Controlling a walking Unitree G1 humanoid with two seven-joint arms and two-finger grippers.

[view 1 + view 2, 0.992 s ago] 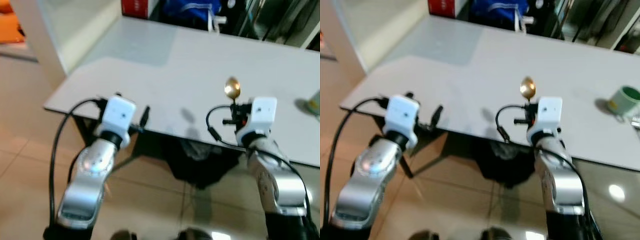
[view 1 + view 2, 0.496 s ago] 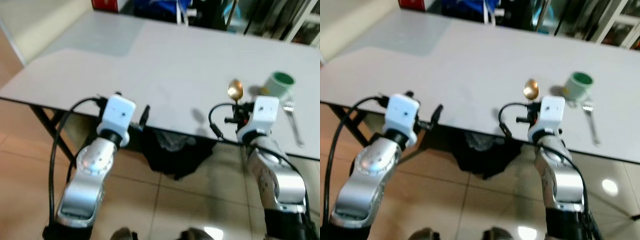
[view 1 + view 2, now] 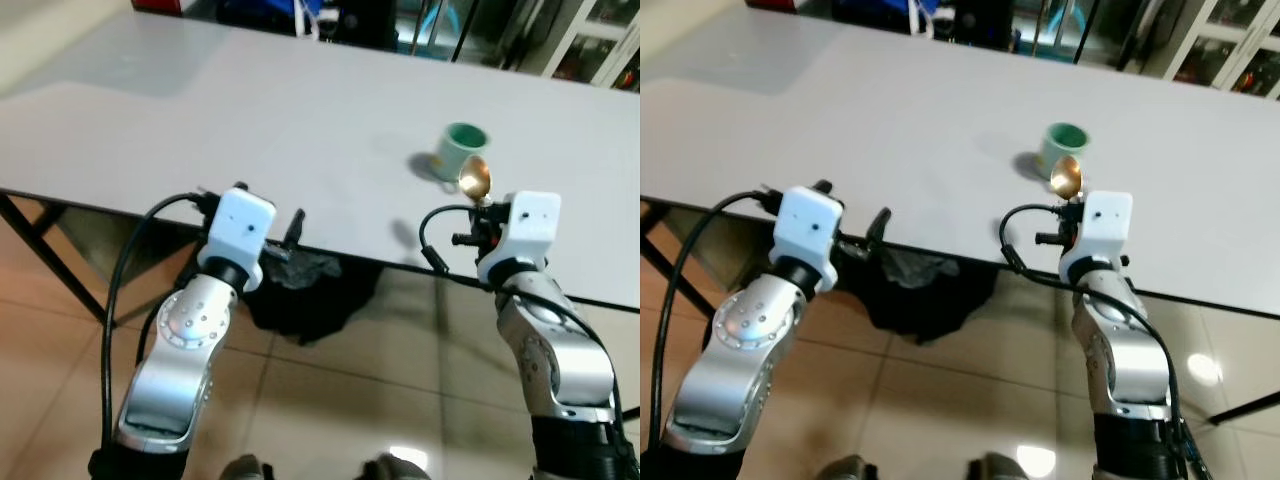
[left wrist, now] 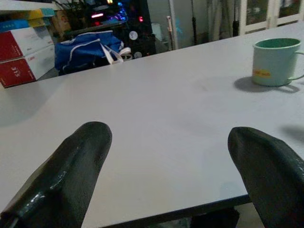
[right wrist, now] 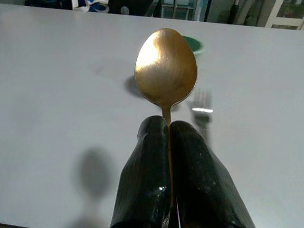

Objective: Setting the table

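- The right gripper point(image 5: 167, 142) is clamped on the handle of a gold spoon point(image 5: 166, 69), bowl upward, at the near edge of the bench point(image 3: 250, 120).
- Carry the spoon forward and lower it flat beside the fork point(image 5: 202, 102), on the near side of the green mug point(image 3: 459, 148).
- Release only once the handle rests on the bench.
- The left gripper point(image 4: 166, 156) is spread wide, holding nothing.

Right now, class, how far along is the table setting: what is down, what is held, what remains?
Done: a green mug and a fork lie on the table. In hand: the right gripper pinches a gold spoon. Left: the spoon isn't placed yet; the left gripper is open.
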